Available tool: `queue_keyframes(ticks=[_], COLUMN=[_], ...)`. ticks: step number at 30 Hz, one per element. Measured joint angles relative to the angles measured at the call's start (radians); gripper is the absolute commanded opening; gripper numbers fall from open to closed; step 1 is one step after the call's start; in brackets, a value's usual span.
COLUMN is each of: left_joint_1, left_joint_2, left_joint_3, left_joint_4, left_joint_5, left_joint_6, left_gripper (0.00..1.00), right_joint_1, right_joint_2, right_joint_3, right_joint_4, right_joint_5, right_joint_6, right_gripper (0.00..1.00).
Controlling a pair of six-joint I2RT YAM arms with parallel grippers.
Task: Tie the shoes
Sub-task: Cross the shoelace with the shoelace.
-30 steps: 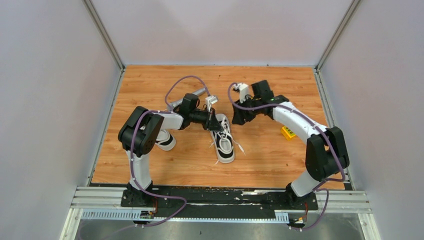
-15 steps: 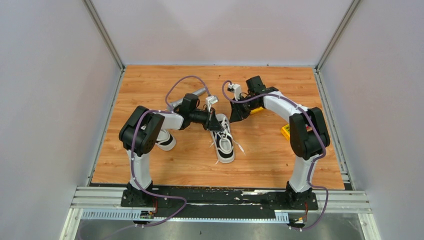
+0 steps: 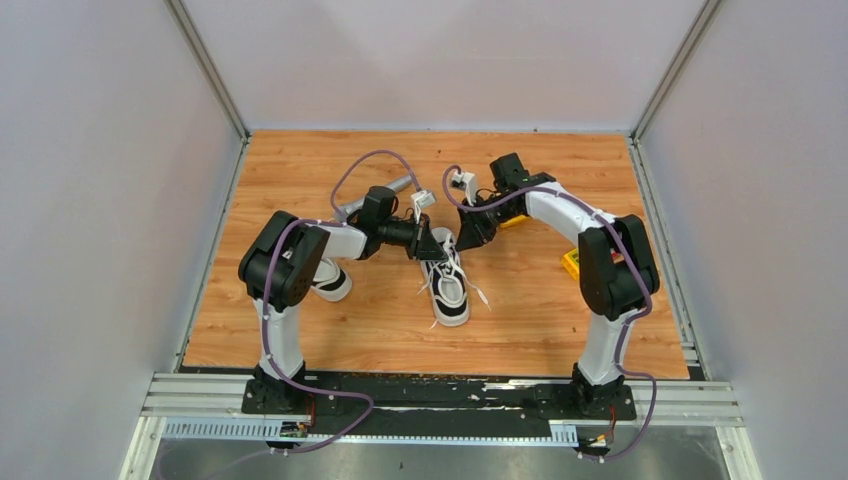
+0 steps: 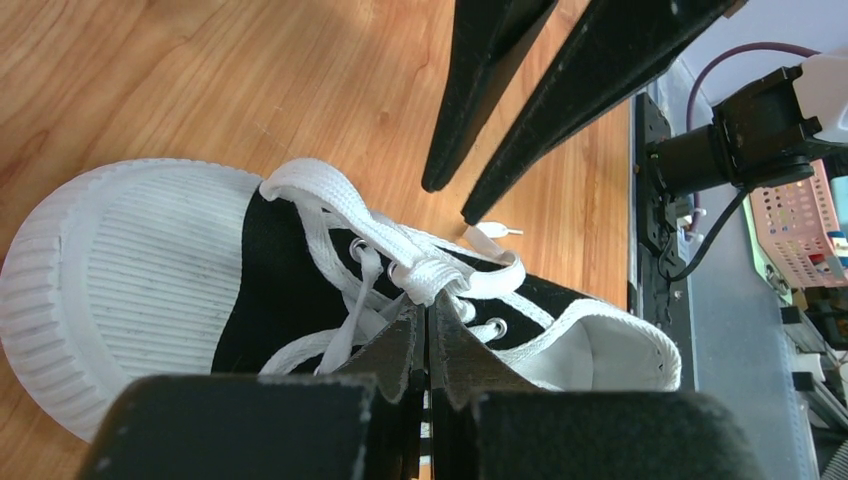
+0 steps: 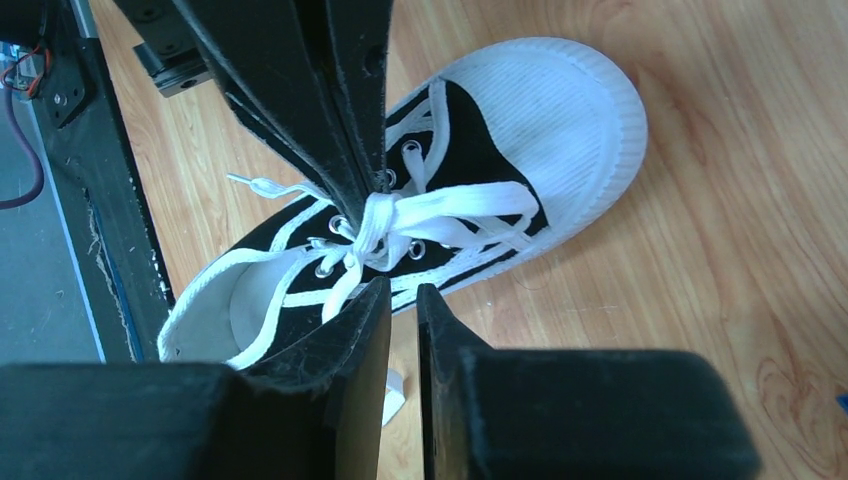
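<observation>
- My left tool (image 4: 427,314) is closed, its two fingers pressed flat together. The tips are down among the white laces (image 4: 440,270) where they cross over the tongue. I cannot tell whether a strand is pinched between them.
- My right tool (image 5: 403,293) has its two fingers a narrow slit apart, and wood and a bit of white lace show through the slit. It hovers just above the same lacing, facing my left tool from the other side.
- One loose lace end (image 4: 492,231) lies just beside a right fingertip.
- Both tools are over one sneaker (image 3: 452,295), black canvas with a white ribbed toe cap, resting on its sole near the middle of the table (image 3: 300,170).
- The second sneaker (image 3: 330,283) sits well apart to the left, partly hidden behind my left arm. That makes two sneakers, both on the wood.
- One small yellow object (image 3: 574,264) lies by my right arm's elbow.
</observation>
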Motion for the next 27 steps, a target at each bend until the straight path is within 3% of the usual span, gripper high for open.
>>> queue_keyframes(ticks=[20,27], left_joint_1=[0.01,0.011], left_joint_2=[0.0,0.0], left_joint_3=[0.0,0.0], left_joint_4=[-0.018,0.006], left_joint_5=[0.035,0.071], left_joint_6=[0.042,0.036], left_gripper=[0.0,0.0], right_joint_1=[0.052,0.048], right_joint_2=[0.051,0.051], right_joint_3=[0.0,0.001], right_joint_4=[-0.011,-0.015], right_joint_5=[-0.021,-0.029], right_joint_6=[-0.01,-0.02], right_gripper=[0.24,0.33])
